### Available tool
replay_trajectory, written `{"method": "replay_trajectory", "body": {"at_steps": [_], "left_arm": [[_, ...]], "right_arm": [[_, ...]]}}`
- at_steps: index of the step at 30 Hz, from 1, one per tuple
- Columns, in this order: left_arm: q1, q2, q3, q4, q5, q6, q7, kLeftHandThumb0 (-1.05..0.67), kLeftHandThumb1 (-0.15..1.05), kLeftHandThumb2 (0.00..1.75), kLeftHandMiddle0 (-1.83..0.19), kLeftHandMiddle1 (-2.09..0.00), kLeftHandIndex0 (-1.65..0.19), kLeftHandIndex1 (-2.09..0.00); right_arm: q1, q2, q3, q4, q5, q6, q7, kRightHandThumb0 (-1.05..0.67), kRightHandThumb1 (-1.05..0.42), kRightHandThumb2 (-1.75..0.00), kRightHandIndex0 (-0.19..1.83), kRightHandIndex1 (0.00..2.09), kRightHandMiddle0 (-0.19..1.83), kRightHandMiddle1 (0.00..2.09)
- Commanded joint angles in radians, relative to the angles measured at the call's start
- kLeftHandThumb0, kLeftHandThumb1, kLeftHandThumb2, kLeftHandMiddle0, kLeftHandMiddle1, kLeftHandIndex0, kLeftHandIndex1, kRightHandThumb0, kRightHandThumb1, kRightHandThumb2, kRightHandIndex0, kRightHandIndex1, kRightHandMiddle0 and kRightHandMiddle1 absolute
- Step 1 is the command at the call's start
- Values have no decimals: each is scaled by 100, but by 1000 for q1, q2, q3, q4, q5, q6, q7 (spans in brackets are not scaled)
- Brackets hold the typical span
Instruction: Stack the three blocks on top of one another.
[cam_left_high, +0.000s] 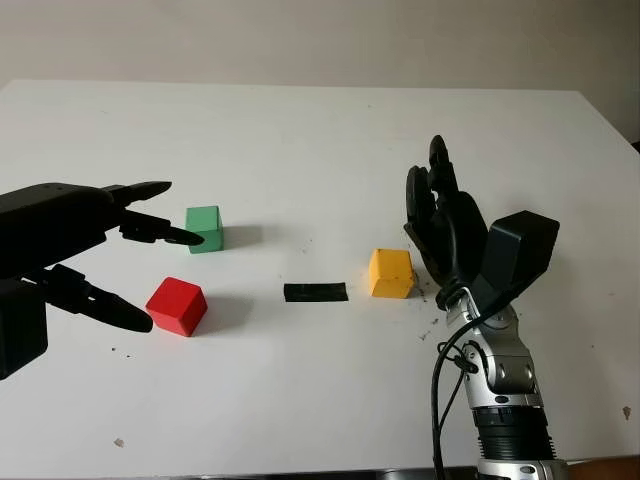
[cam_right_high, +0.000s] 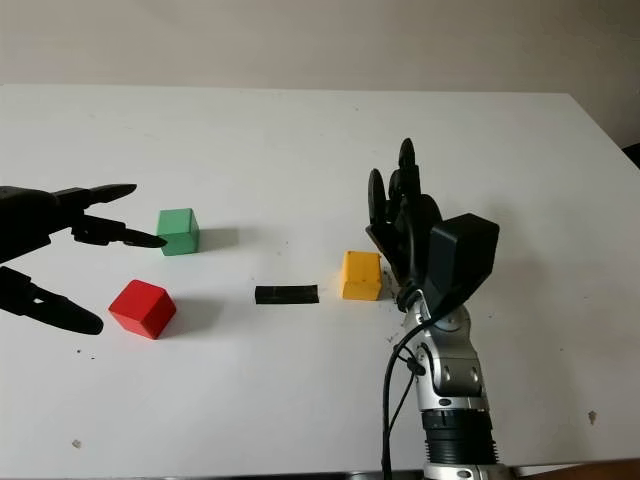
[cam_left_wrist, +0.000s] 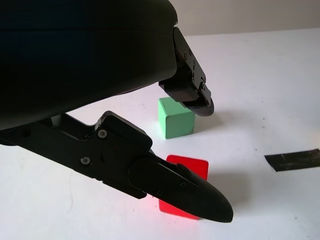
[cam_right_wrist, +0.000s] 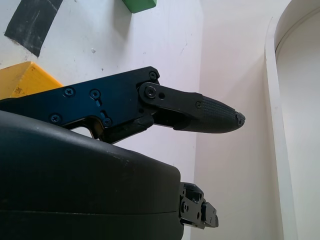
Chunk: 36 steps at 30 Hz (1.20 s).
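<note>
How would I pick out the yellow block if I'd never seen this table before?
Start at the white table and find the strip of black tape near its middle. The yellow block sits just beside the tape, next to the open right hand. It is the one yellow cube; the green block and red block lie across the tape.

1. On the table, the green block sits farthest back.
2. The red block lies nearer, just left of it.
3. A tape strip lies between the red block and the yellow block.
</note>
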Motion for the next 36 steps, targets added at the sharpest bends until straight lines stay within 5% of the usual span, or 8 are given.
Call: {"method": "replay_trajectory", "body": {"at_steps": [1,8,9,11,14,26,36], "left_arm": [[14,-6,-20,-17,15,0,8,-89,90,6,2,-5,-54,-6],[21,-19,-71,-14,67,-23,42,-86,93,7,1,-6,-60,-12],[22,-19,-76,-15,78,-27,47,-86,94,6,0,-5,-54,-26],[25,-26,-83,-15,92,-34,62,-86,95,5,0,-5,-23,-87],[34,-36,-92,-14,130,-49,92,-86,95,5,0,-6,-12,-109],[54,-74,-135,-49,314,8,187,-76,88,4,-3,-6,-16,-108],[55,-75,-151,-52,378,17,203,-79,90,6,-1,-5,-17,-76]], "right_arm": [[-6,-12,-6,-20,3,-4,1,-68,-105,-60,-19,0,-19,0],[-6,-17,-9,-6,8,-24,14,-68,-105,-60,-19,0,-19,0],[-7,-17,-11,-4,9,-26,15,-68,-105,-60,-19,0,-19,0],[-6,-16,-12,-5,12,-24,13,-68,-105,-60,-19,0,-19,0],[-5,-20,-9,-4,7,-25,13,-68,-105,-61,-19,0,-19,0],[1,-23,-13,-12,16,-24,20,-66,-105,-61,-19,0,-19,0],[0,-20,-15,-13,20,-16,20,-66,-105,-60,-19,0,-19,0]]}}
